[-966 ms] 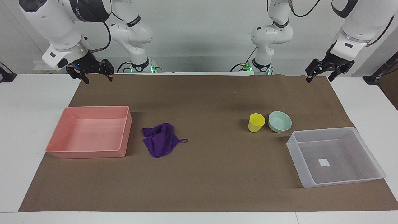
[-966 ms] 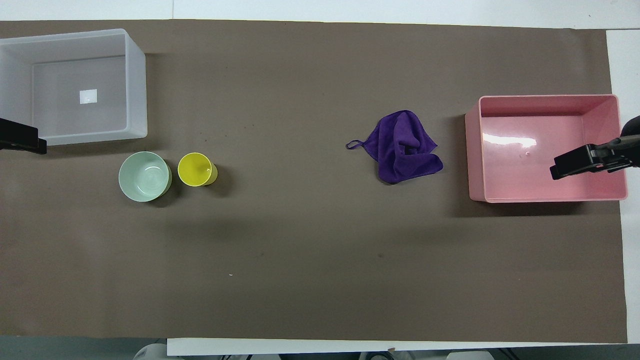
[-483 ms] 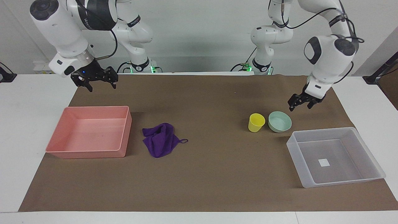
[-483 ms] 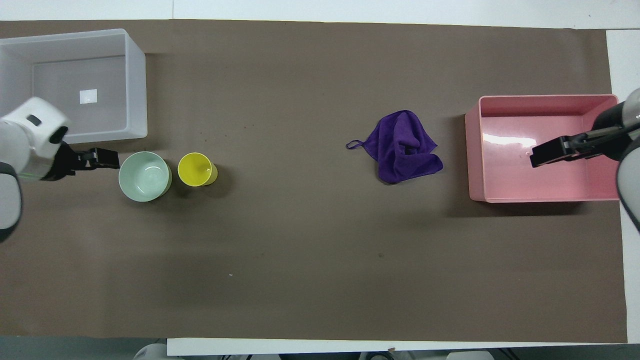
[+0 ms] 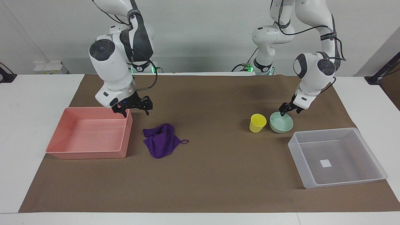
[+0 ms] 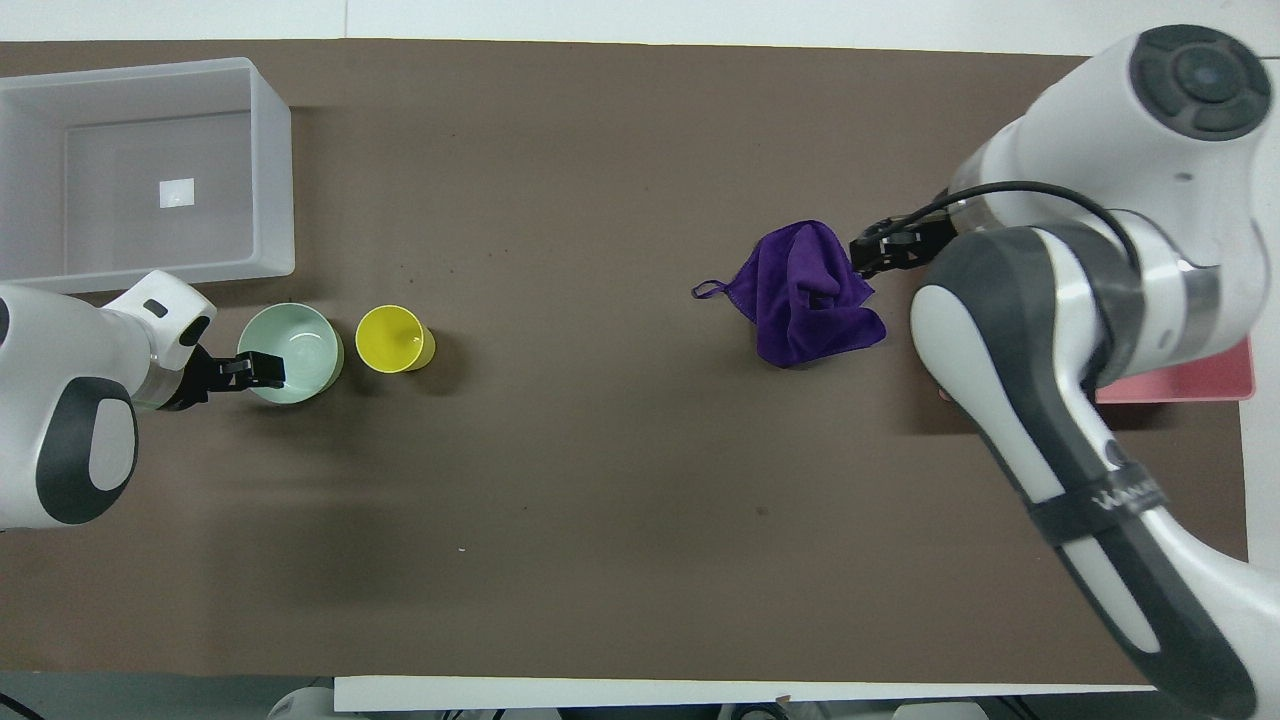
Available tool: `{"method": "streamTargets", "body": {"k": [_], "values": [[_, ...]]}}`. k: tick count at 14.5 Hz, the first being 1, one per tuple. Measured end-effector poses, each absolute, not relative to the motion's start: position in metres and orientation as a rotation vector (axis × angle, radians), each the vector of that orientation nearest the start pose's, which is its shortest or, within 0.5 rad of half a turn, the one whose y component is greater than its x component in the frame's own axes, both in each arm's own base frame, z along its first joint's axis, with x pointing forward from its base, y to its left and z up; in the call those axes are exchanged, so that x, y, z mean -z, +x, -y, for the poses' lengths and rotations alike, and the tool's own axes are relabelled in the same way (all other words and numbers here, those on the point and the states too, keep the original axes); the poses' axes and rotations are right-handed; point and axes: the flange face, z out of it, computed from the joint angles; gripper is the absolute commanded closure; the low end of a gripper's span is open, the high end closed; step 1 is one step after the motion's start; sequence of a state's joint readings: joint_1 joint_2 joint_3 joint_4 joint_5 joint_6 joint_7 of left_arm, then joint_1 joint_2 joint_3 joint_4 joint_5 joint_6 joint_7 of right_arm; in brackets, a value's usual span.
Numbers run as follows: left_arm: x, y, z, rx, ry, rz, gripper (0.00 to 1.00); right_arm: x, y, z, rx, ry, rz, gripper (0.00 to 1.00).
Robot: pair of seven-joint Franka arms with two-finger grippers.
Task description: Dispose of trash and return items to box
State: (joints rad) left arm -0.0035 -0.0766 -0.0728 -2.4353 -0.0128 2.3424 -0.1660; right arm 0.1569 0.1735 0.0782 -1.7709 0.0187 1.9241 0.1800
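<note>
While your left hand (image 5: 289,111) sits at the mint-green bowl's (image 5: 281,122) rim, its grip unreadable, the yellow cup (image 5: 257,122) stands just beside that bowl. Your right hand (image 5: 135,109), fingers spread and empty, hangs over the purple cloth's edge, near the pink tray. Farther from the robots than the bowl lies the empty box (image 5: 339,184).

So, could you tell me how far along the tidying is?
Nothing is put away yet: the translucent grey-white plastic box holds no items. The left hand is at the rim of the pale mint-green bowl; the right hand is above the purple cloth. The small yellow plastic cup sits untouched.
</note>
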Motion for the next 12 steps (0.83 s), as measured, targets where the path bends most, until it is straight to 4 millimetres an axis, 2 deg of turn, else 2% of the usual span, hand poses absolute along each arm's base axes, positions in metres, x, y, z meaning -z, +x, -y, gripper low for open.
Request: {"method": "streamTargets", "body": {"k": [1, 4, 6, 7, 8, 10, 11, 12], "values": [[-0.326, 0.470, 0.037, -0.003, -3.140, 0.174, 1.00, -0.444, 0.596, -0.154, -0.035, -3.112, 0.062, 0.01], [-0.320, 0.469, 0.037, 0.011, -3.141, 0.191, 1.00, -0.405, 0.602, -0.183, -0.026, -3.107, 0.031, 0.02], [-0.327, 0.476, 0.037, 0.037, -3.142, 0.202, 1.00, -0.375, 0.601, -0.191, -0.015, -3.104, 0.019, 0.02], [-0.335, 0.483, 0.038, 0.040, -3.145, 0.204, 1.00, -0.361, 0.599, -0.190, -0.014, -3.103, 0.016, 0.07], [-0.347, 0.491, 0.039, 0.023, -3.146, 0.206, 1.00, -0.348, 0.596, -0.188, -0.015, -3.104, 0.011, 0.20], [-0.376, 0.507, 0.040, -0.042, -3.146, 0.208, 1.00, -0.330, 0.594, -0.184, -0.022, -3.106, 0.001, 0.58], [-0.397, 0.514, 0.041, -0.083, -3.144, 0.208, 1.00, -0.325, 0.594, -0.182, -0.032, -3.108, -0.003, 0.71], [-0.427, 0.523, 0.041, -0.110, -3.147, 0.214, 1.00, -0.323, 0.594, -0.182, -0.036, -3.109, -0.005, 0.82]]}}
